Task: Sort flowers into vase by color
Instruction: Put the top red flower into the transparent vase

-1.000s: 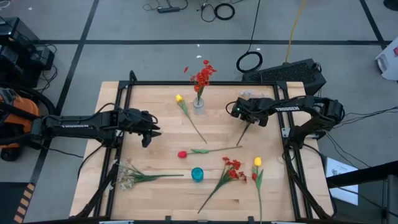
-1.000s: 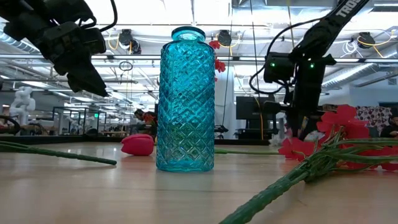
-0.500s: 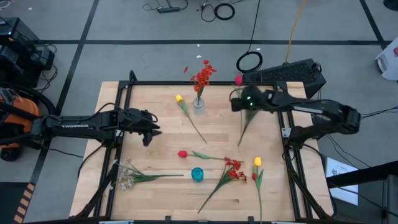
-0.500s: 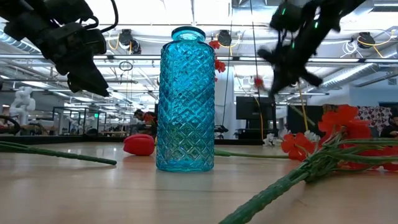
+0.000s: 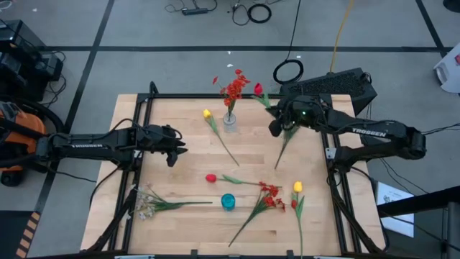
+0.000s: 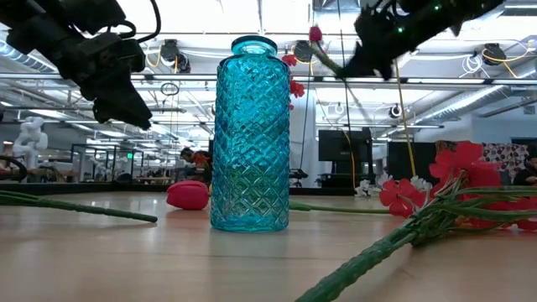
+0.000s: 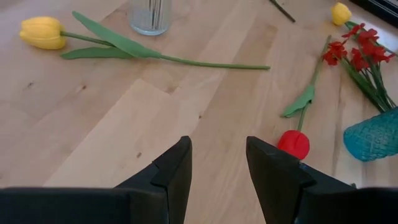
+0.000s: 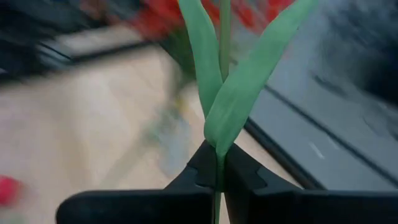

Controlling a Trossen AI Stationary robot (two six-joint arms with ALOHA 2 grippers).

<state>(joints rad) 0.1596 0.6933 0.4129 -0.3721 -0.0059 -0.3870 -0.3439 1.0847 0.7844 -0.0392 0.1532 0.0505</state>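
Fingers [image 8: 205, 171] of my right gripper [image 5: 276, 126] are clamping a red tulip [image 5: 258, 89] stem, lifting it beside the clear vase [image 5: 229, 121]; next I judge lowering it in; left gripper [image 5: 171, 147] is idling half-open.

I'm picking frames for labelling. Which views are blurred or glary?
Right wrist view: background smeared, only the held stem fairly sharp. Low view: bright ceiling lights glare behind the blue vase. High and left wrist views: evenly lit, sharp.

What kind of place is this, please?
Probably a robotics lab or open workshop: a wooden table in a metal frame, loose cables on the floor, and exposed ceiling lights over distant workstations.
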